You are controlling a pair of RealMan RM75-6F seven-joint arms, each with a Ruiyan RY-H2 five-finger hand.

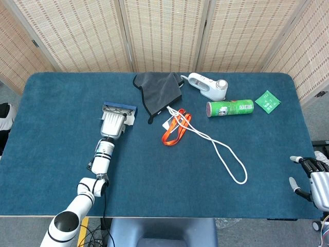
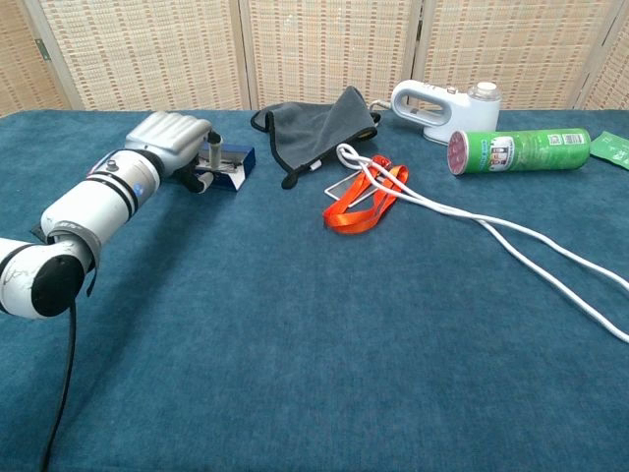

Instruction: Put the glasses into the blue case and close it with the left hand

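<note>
A grey cloth point(image 1: 160, 91) is lying near the table's point(image 1: 61, 154) far edge, with a white steamer point(image 1: 208, 86), a green can point(image 1: 230, 108) and a green packet point(image 1: 268, 100) trailing toward the far right corner. An orange strap point(image 1: 174, 128) and white cord point(image 1: 221, 149) are sprawling mid-table. The blue case point(image 2: 232, 156) is sitting open toward the far left, just left of the cloth. The left hand point(image 1: 113, 122) is resting over it, fingers lying flat, covering part of the inside, but the glasses are still visible. The right hand point(image 1: 311, 176) is idling off the near right corner, fingers loosely spread, holding nothing.
</note>
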